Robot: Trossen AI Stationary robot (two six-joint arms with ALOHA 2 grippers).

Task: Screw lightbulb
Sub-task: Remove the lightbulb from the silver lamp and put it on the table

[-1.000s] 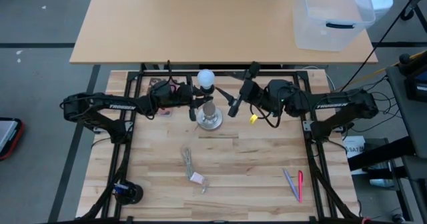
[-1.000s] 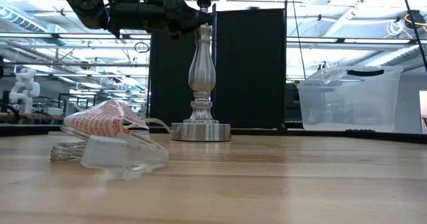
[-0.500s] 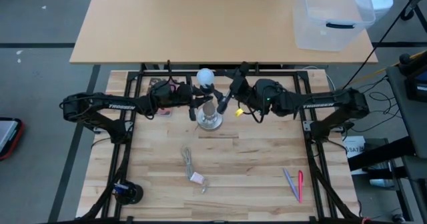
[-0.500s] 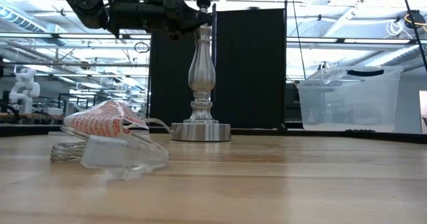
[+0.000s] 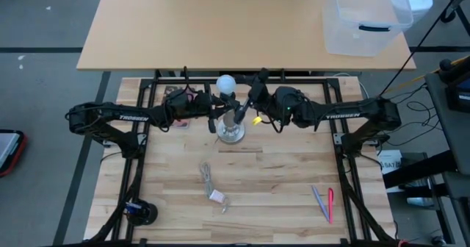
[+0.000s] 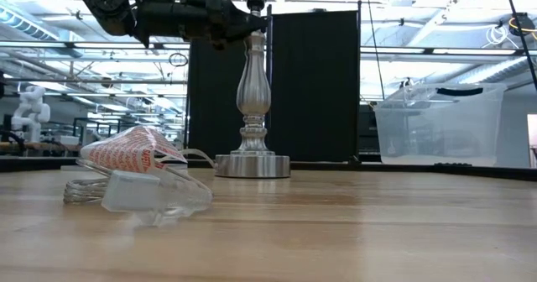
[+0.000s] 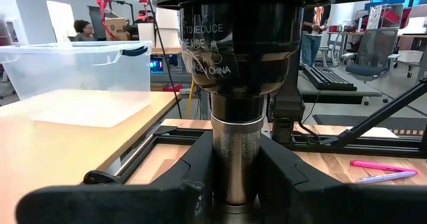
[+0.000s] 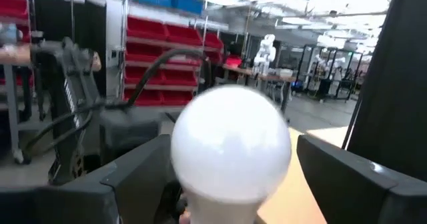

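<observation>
The right gripper (image 8: 230,184) stood with its two dark fingers (image 8: 347,177) spread wide, one on each side of the small white frosted lightbulb (image 8: 230,144), and I could not see them touching the glass; I judge it was released and only placed around the globe. The left gripper (image 7: 233,177) was clenched on the silver ribbed metal neck (image 7: 233,157) of the lamp stand, just under the glossy black plastic socket (image 7: 243,44), so it held the stand steady.

The lightbulb (image 5: 226,84) sat upright on top of the socket, above the stand's silver round base (image 5: 230,134). It seems the bulb was already placed in the socket, but how deep the thread had gone was hidden. I judge that some turning was left to do: the right gripper would need to close on the globe and rotate it.

The globe looked smooth, matte and round. In the low view the silver turned metal post (image 6: 253,89) was polished and vase-shaped, on a flat stepped foot. The table (image 5: 279,181) was of pale wooden planks
</observation>
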